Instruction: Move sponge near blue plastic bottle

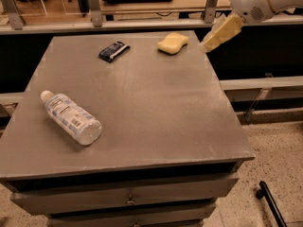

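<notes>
The pale yellow sponge lies flat near the far right of the grey table. The clear bluish plastic bottle with a white cap and printed label lies on its side near the table's left front, cap pointing to the far left. My gripper, with cream-coloured fingers, hangs in the air at the table's far right edge, just right of the sponge and not touching it. It holds nothing. The white arm reaches in from the top right.
A small dark blue snack wrapper lies at the far middle of the table, left of the sponge. A metal rail and posts run behind the table. Drawers front the table. A black rod lies on the speckled floor at right.
</notes>
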Controlling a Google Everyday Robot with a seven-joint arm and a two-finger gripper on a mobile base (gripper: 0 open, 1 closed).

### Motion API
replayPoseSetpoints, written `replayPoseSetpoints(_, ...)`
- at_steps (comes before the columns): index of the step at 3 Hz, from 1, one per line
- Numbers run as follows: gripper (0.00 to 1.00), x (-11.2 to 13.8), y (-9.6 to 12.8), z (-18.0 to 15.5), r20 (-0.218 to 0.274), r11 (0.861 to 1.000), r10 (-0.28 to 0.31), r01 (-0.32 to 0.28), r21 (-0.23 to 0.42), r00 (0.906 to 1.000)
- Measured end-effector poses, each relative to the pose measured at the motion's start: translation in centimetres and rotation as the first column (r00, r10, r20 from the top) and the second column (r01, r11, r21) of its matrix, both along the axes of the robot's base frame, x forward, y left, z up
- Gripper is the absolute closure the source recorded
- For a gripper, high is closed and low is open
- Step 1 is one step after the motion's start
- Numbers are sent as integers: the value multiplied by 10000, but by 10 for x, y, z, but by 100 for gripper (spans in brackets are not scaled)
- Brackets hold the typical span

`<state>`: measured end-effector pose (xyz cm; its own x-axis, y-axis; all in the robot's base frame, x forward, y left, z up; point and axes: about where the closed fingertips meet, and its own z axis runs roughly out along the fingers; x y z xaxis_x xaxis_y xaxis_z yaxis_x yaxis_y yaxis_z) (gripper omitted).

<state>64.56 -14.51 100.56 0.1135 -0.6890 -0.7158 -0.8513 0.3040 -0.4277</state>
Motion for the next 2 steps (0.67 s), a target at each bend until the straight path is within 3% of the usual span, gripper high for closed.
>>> replayPoseSetpoints(1,0,8,3,-6,-294,9992,-392,393,27,9988)
replayPoseSetpoints(2,0,22,4,-27,-518,9910,-1137,1170,644,9922)
